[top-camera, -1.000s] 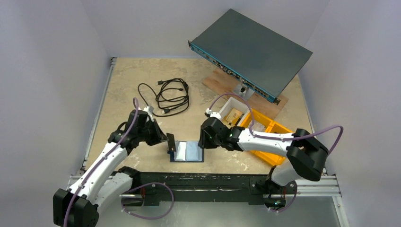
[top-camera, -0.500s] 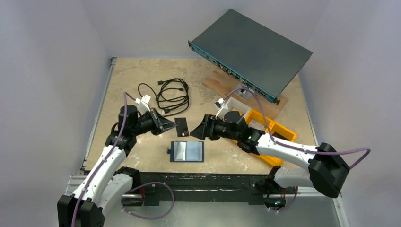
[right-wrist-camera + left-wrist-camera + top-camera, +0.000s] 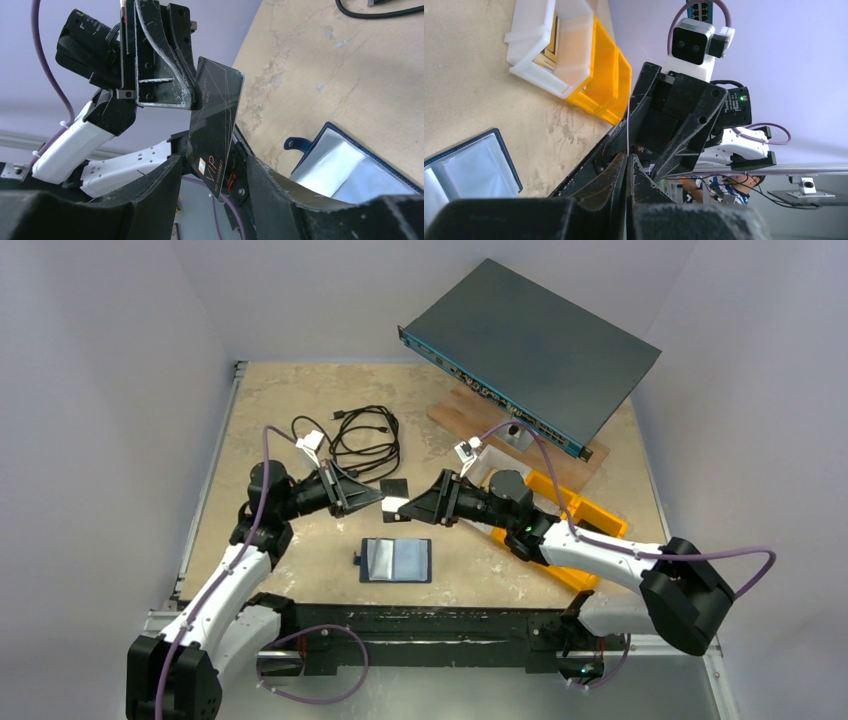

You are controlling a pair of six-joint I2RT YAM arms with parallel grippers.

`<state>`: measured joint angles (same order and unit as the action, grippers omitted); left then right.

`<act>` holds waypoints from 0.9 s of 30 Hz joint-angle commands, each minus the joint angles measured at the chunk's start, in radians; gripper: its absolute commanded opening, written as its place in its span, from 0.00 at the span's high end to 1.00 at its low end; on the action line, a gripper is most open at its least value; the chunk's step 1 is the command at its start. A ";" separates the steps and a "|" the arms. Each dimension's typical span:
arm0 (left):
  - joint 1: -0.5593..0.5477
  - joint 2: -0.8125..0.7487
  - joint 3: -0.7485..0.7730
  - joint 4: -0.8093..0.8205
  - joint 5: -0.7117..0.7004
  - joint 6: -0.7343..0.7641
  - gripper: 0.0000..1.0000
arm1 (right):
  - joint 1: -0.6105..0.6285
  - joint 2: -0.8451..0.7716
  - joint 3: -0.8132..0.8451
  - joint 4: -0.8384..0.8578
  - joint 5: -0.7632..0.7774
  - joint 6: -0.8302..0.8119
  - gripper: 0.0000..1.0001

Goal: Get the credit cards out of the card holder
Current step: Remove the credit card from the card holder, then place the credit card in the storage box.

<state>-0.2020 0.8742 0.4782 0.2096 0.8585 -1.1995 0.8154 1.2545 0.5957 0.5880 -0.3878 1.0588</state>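
The card holder (image 3: 396,560) lies open on the table, its light blue inside up, and also shows in the right wrist view (image 3: 350,165) and the left wrist view (image 3: 474,165). Above it, my left gripper (image 3: 378,503) is shut on a black credit card (image 3: 395,487) marked VIP (image 3: 215,130). That card appears edge-on (image 3: 628,125) in front of the closed left gripper (image 3: 629,156). My right gripper (image 3: 408,508) faces the left one. Its jaws (image 3: 212,165) stand open on either side of the card's free end, with a gap on each side.
Yellow bins (image 3: 575,515) and a white bin (image 3: 549,45) sit under the right arm. A coiled black cable (image 3: 360,440) lies at the back left. A tilted network switch (image 3: 530,340) rests on a wooden stand (image 3: 455,410) at the back right.
My left gripper lifted away from the card holder with the card and turned right. The right gripper rose off the holder, opened, and moved in around the card's free end.
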 commanded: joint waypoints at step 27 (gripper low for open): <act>-0.081 0.061 0.092 -0.348 -0.040 0.301 0.34 | -0.007 -0.250 0.162 -0.868 0.333 -0.171 1.00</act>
<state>-0.2626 0.9405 0.4934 0.0486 0.8825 -1.0454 0.8112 1.1271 0.6350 0.1478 -0.2848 0.9943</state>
